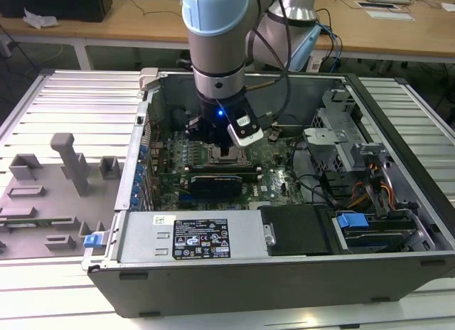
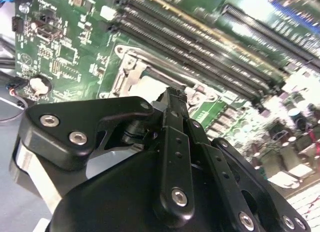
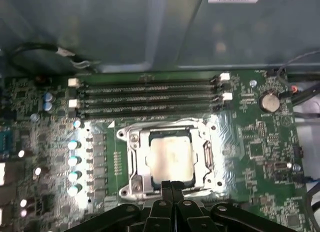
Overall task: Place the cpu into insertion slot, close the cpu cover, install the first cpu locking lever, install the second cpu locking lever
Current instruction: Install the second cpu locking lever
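Observation:
The cpu (image 3: 170, 157), a pale silvery square, lies flat in the socket on the green motherboard (image 3: 260, 147). The cpu cover (image 3: 134, 159), a thin silver frame, lies down around it, with the chip showing through its window. My gripper (image 3: 172, 185) is shut, its black fingers pressed together with nothing between them, and its tip is at the socket's near edge. In the second wrist view the gripper (image 2: 173, 93) points at the socket's metal frame (image 2: 131, 74). The exterior view shows the gripper (image 1: 226, 146) low inside the open computer case, right over the socket (image 1: 233, 159).
Several memory slots (image 3: 150, 97) run along one side of the socket, and a row of capacitors (image 3: 73, 159) along another. A black card (image 1: 217, 182), the power supply (image 1: 192, 237) and the drive cage (image 1: 341, 145) crowd the case. A grey fixture plate (image 1: 57, 188) lies outside, at the exterior view's left.

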You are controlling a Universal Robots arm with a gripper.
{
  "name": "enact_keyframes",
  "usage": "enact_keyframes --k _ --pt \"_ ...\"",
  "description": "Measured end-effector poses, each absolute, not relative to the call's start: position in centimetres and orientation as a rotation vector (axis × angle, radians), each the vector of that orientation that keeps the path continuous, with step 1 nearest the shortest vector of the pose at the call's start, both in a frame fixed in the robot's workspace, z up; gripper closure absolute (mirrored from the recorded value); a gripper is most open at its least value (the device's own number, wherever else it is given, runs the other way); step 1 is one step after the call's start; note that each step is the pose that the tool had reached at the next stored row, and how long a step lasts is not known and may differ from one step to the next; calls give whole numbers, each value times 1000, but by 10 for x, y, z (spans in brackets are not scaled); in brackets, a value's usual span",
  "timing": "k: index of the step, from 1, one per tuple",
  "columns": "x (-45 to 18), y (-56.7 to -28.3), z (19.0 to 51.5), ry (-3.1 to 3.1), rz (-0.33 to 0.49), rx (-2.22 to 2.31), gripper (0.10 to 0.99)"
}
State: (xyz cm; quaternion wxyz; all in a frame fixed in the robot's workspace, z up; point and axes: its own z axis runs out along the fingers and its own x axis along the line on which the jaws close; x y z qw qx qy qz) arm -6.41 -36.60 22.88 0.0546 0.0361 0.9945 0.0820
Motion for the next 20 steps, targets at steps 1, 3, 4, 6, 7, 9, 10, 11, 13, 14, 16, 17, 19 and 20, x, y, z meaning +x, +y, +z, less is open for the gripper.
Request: enact_keyframes --k 1,3,4,6,7,9,10,11,13,14,16,17,19,20 --pt "-63 -364 229 3020 247 110 980" --pt "-62 -358 229 3020 244 111 980" --pt "-61 -355 229 3020 242 112 980" --pt "-60 -350 229 3020 236 114 980" --pt "-59 -348 229 3020 233 115 980" --pt "-59 -345 231 3021 210 121 980" --pt "-59 -345 231 3021 206 123 980" --pt "-59 -345 232 3021 204 124 980" --pt "-59 -345 232 3021 203 124 980" --pt "-59 -345 232 3021 203 124 980" --pt "-59 -345 232 3021 202 124 980" --pt "-59 -345 232 3021 202 124 980" --pt "-59 -345 232 3021 202 124 980" --pt "-59 -345 232 3021 202 124 980"
